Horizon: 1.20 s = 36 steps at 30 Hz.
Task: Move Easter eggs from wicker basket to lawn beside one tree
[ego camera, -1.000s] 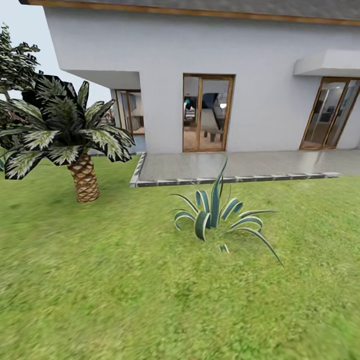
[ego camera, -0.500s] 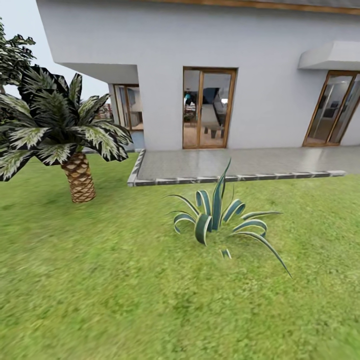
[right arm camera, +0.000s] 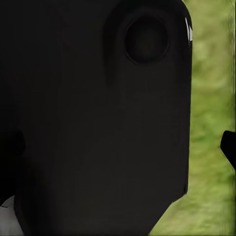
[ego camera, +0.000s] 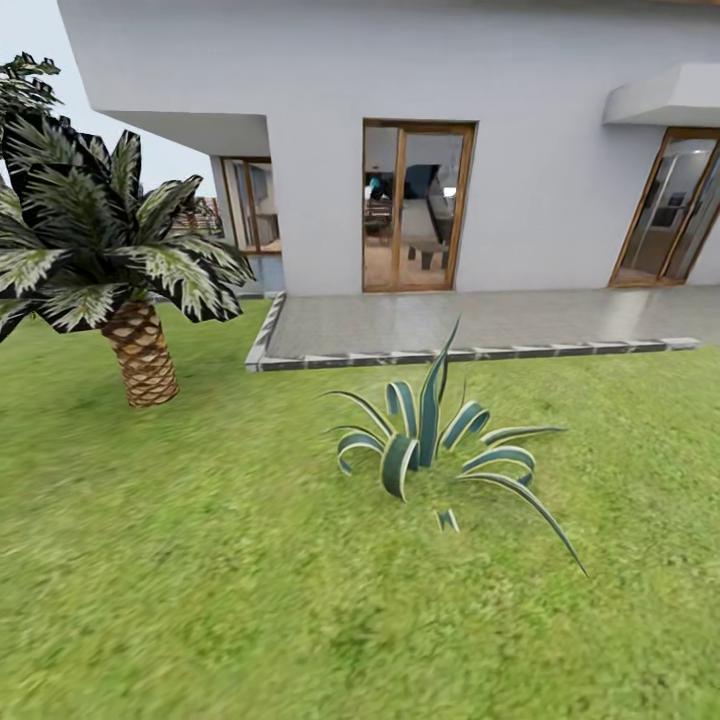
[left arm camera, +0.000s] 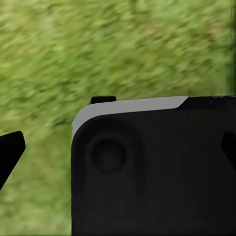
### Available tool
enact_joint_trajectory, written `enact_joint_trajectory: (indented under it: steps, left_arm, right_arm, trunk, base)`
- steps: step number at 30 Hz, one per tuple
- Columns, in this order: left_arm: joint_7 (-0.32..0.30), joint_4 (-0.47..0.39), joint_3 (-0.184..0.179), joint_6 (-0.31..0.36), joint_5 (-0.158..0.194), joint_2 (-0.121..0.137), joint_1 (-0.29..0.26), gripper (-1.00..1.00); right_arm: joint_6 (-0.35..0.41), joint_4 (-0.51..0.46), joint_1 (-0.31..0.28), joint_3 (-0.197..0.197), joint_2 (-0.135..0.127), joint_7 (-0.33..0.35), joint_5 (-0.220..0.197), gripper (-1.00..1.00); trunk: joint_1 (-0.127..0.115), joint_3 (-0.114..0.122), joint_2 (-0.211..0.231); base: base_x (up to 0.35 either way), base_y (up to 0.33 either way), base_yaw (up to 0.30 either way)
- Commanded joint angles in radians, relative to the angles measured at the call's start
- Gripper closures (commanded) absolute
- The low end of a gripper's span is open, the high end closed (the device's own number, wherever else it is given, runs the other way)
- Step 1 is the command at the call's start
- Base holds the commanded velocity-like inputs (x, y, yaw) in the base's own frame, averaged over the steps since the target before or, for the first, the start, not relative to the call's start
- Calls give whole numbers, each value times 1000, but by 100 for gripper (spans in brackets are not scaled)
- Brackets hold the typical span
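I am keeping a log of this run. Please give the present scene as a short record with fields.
ground: lawn, mottled green grass
plants: palm at the left; striped spiky plant near the middle
paving: grey patio behind the spiky plant
building: white house with glass doors
wrist views: dark robot body over grass
grippers: state cannot be told

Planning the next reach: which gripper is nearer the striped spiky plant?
Cannot tell left or right. The striped spiky plant stands on the lawn ahead of the head camera; the left gripper and right gripper each hang over blurred grass by a black robot part.
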Motion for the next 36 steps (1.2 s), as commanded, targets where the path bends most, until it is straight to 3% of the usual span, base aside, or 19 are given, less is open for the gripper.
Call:
enact_joint_trajectory:
  steps: [1,36]
  left_arm:
    - [1,1,0,-3,-1,0,-1,-100]
    - [4,1,0,-5,0,0,0,-100]
  right_arm:
    - [-3,0,0,-8,0,1,0,-100]
    - [-3,-1,0,-5,0,1,3,-100]
  trunk:
    - [0,-2,0]
    - [0,-57,0]
  base:
    - [280,-185,0]
    - [280,-101,0]
